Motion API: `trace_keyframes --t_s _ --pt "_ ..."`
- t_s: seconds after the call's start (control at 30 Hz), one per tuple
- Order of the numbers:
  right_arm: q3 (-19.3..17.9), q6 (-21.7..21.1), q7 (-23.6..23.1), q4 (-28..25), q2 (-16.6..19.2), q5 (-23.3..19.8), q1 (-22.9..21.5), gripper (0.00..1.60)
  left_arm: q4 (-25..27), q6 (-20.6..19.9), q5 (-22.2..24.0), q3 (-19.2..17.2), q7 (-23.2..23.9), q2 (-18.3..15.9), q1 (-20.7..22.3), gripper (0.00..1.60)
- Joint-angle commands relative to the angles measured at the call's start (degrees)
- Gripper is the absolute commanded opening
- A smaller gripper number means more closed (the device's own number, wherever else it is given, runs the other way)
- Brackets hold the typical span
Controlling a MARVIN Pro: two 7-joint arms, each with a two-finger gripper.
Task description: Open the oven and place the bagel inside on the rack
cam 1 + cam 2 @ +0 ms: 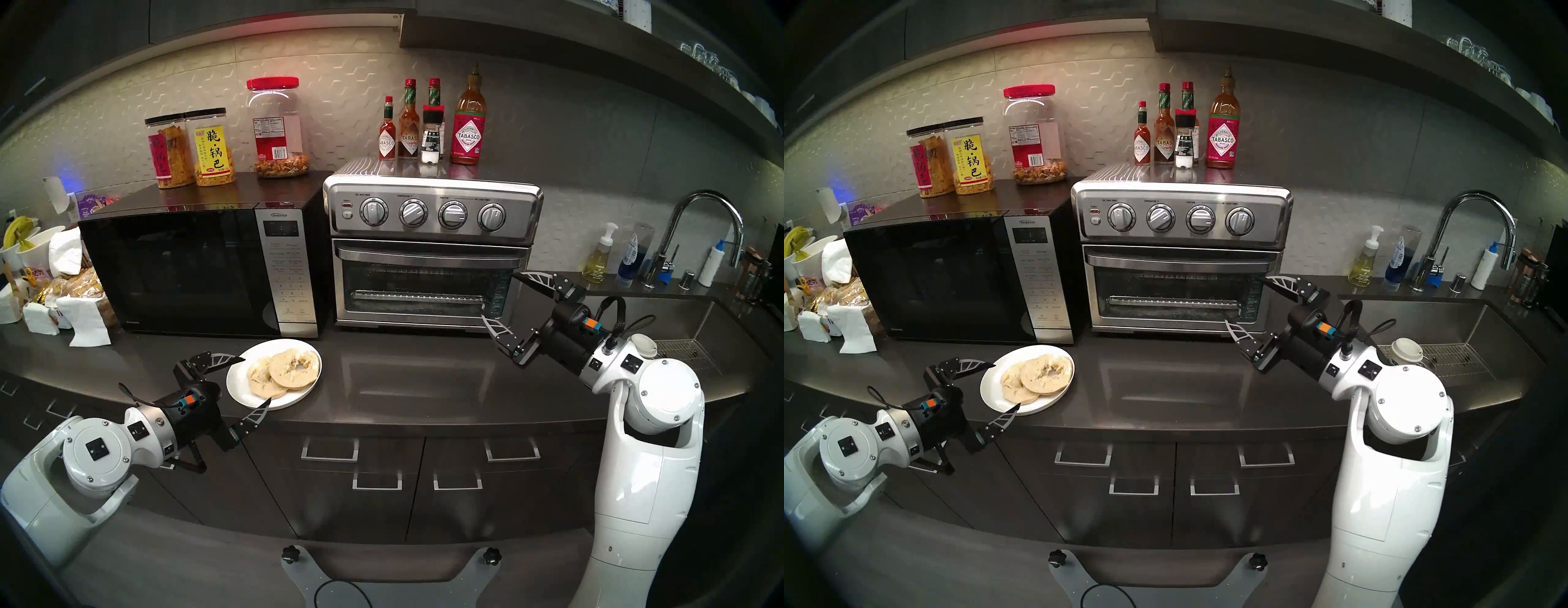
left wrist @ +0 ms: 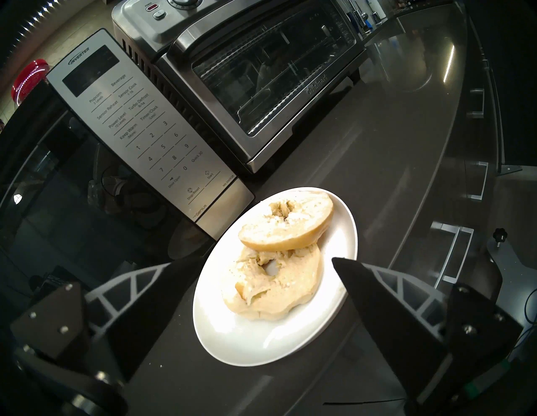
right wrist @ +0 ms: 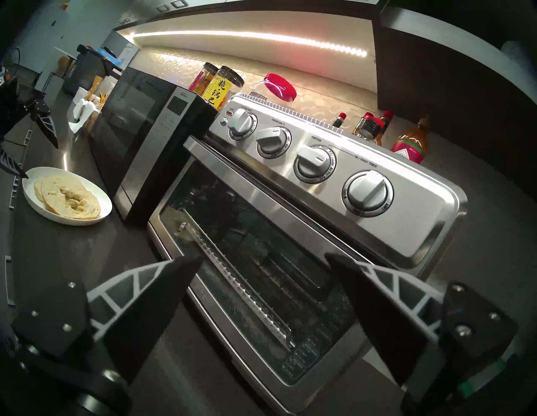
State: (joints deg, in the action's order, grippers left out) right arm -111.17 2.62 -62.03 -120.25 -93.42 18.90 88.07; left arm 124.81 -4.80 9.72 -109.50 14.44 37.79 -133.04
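Observation:
The stainless steel oven [image 1: 428,220] stands on the counter with its glass door shut, its bar handle [image 1: 428,254] across the top. Thin rack rods [image 3: 293,270] show dimly behind the glass, above a ridged tray edge [image 1: 418,295]. The bagel [image 1: 284,371], two overlapping halves, lies on a white plate [image 1: 297,397] in front of the microwave. My left gripper [image 1: 256,381] is open and empty, its fingers straddling the plate's left rim; in the left wrist view [image 2: 266,258] the bagel [image 2: 276,270] lies between them. My right gripper [image 1: 499,296] is open and empty, by the door's right edge.
A black microwave [image 1: 191,271] stands left of the oven, with snack jars [image 1: 208,148] on top. Sauce bottles [image 1: 428,123] stand on the oven. A sink [image 1: 679,335], faucet [image 1: 704,229] and soap bottles are at right. Bread bags and napkins [image 1: 63,293] crowd the left.

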Motion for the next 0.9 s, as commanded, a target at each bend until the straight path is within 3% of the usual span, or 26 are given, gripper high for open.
trace_keyframes --t_s 0.0,0.87 --pt "1.71 0.25 1.24 -0.11 -0.28 0.6 -3.6 1.6 0.64 0.24 -0.07 -0.67 0.11 -0.1 -0.03 1.6" --pt "4.76 1.52 1.45 5.6 0.87 4.67 -10.01 1.6 0.65 0.25 -0.09 -0.69 0.15 -0.07 -0.04 1.6"
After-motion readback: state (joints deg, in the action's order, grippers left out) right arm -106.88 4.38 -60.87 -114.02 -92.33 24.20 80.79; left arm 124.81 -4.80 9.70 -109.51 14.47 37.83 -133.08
